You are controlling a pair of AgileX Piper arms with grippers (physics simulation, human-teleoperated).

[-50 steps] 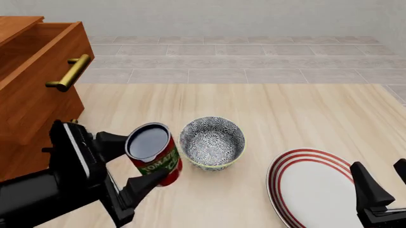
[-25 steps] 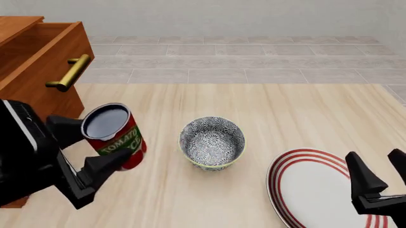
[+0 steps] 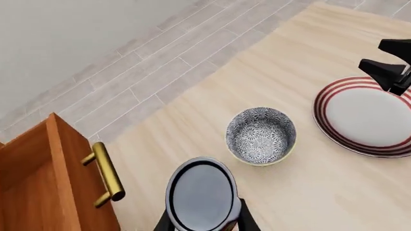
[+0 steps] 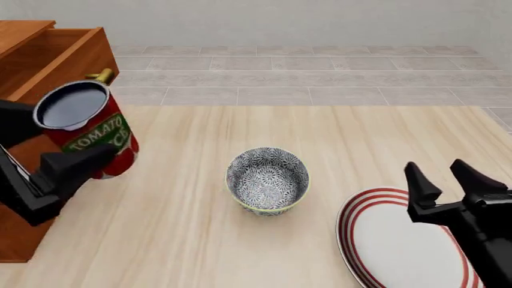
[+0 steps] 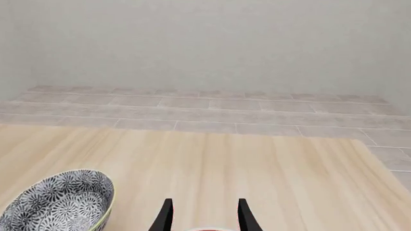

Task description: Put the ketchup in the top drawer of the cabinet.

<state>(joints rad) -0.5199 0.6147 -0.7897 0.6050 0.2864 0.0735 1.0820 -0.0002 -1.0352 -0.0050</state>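
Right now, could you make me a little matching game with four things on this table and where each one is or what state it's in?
Things:
1. ketchup
2. top drawer
3. bowl
4. plate

States:
A. pulled open, at the far left
B. empty, in the middle of the table
C. held off the table in the left gripper
D. red-striped, below the open right gripper

Pairs: 1-C, 2-A, 3-B, 4-D
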